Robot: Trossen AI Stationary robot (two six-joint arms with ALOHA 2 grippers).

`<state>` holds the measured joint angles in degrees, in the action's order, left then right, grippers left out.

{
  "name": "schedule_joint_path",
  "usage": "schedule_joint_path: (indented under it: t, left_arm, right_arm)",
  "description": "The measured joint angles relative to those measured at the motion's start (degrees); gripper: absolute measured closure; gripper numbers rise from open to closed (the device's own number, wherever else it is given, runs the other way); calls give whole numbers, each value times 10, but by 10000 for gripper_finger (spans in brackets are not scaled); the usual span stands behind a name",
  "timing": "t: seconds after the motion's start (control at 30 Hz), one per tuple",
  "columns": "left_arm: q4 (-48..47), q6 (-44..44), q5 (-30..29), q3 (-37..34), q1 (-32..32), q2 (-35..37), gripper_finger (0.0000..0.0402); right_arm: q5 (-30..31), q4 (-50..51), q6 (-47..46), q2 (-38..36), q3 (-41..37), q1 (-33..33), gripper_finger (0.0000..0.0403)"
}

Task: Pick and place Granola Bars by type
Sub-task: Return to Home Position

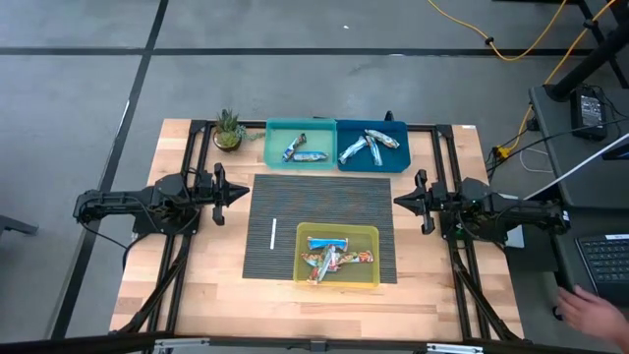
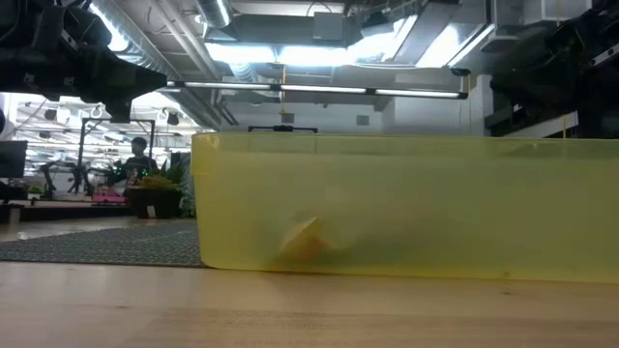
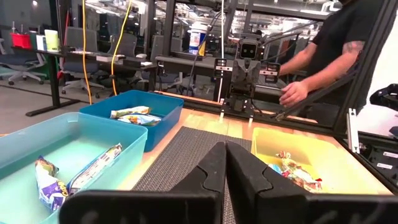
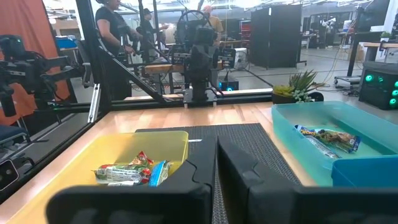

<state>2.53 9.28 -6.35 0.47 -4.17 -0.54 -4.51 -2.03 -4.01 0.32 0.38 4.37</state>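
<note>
- The left end effector point(image 1: 244, 194) sits at the left edge of the dark mat point(image 1: 314, 202). Its fingers are pressed together and grip nothing.
- The right end effector point(image 1: 397, 202) sits at the mat's right edge and points at the left one. Its jaws are closed and empty.
- Between the two tips, the middle band of the mat lies open.
- The granola bars point(image 1: 327, 243) lie in three bins. There is a heap in the yellow bin point(image 1: 339, 227) on the mat's near part, two in the teal bin point(image 1: 280, 130), and several in the blue bin point(image 1: 396, 157).
- The teal and blue bins touch side by side along the mat's far edge. A potted plant point(image 1: 228, 130) stands just beside the teal bin.
- A thin white stick point(image 1: 273, 233) lies on the mat near the yellow bin's left wall.
- A black frame point(image 1: 432, 126) borders the wooden surface point(image 1: 211, 275), close alongside each arm.
- In the low view the yellow bin's wall takes up the middle and right of the picture, and the bars inside are only an orange blur.
- In the left wrist view we see a person point(image 3: 336, 56) beyond the right arm.
- The high view catches only a hand point(image 1: 590, 313) near a keyboard point(image 1: 604, 258), off the surface's right side.
</note>
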Motion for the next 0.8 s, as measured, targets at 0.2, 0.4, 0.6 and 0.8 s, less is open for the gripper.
schedule_joint_path:
  t: [0.2,0.4,0.6,0.8]
  left_arm:
    - [0,0,0,0,0,0,394]
    - [0,0,0,0,0,0,398]
    - [0,0,0,0,0,0,393]
    - [0,0,0,0,0,0,397]
  right_arm:
    - [0,0,0,0,0,0,383]
    - [0,0,0,0,0,0,383]
    - [0,0,0,0,0,0,383]
    - [0,0,0,0,0,0,383]
